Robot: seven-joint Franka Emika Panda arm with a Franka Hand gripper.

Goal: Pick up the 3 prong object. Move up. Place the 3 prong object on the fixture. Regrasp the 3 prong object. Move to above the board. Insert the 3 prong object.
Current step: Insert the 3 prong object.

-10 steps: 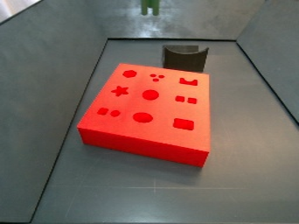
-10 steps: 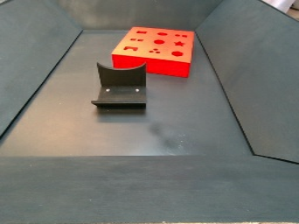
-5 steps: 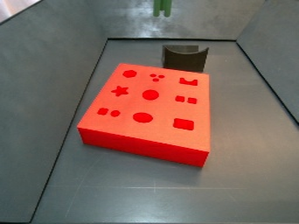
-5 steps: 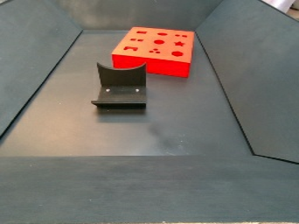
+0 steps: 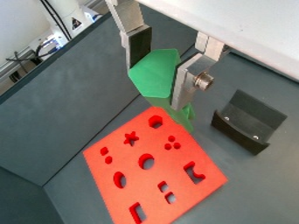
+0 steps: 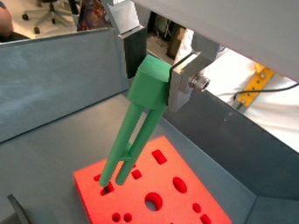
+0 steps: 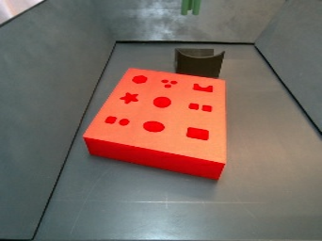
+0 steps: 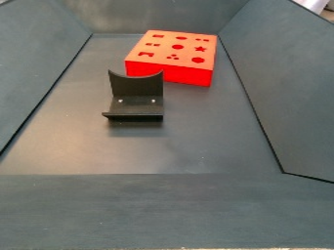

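The 3 prong object is a green peg held high in the air, with my gripper shut on its thick end in both wrist views. Its thin prongs hang down over the edge of the board. The board is a red slab with cut-out holes, lying flat on the floor. In a side view only the green prong tip shows at the top edge, above and behind the fixture. The gripper itself is out of both side views.
The dark fixture stands on the grey floor a short way from the board. In a wrist view the fixture lies beside the board. Sloping grey walls close in the floor on all sides.
In a side view the green prong tip has slid to the right along the top edge. The board and fixture have not moved.
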